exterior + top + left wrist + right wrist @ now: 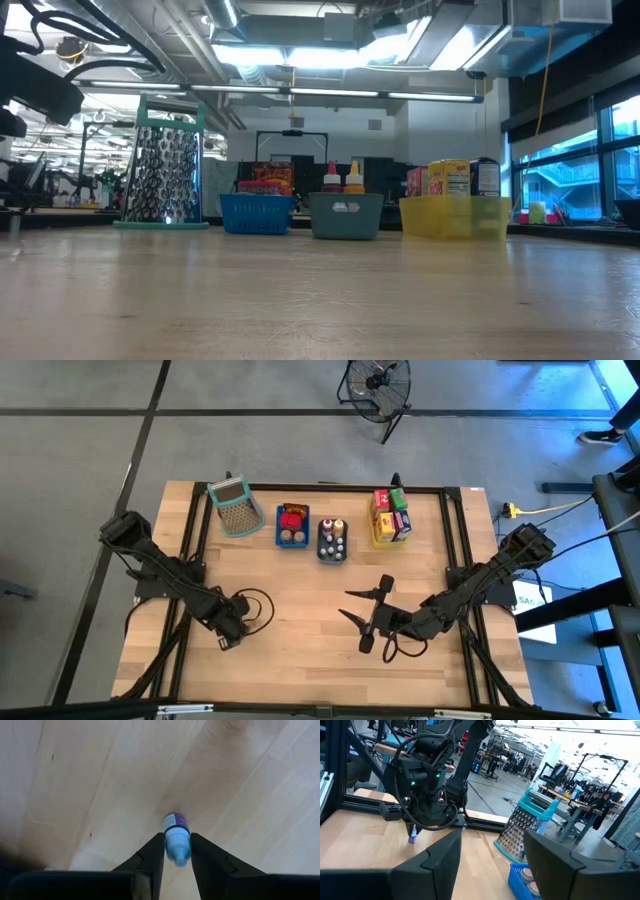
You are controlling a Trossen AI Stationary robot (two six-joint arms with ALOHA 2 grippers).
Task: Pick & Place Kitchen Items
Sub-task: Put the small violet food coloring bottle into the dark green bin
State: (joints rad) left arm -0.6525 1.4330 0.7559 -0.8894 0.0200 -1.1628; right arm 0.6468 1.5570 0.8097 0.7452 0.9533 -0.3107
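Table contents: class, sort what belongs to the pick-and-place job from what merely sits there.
Job: small blue-capped purple-labelled bottle between left gripper fingers; red and yellow cartons; tiny bottles.

Bystanders: metal box grater; black floor fan; right gripper, open, waiting.

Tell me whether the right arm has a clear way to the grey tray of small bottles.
Probably yes: bare tabletop lies between the right tool, open, and the grey tray; the left tool works far aside.
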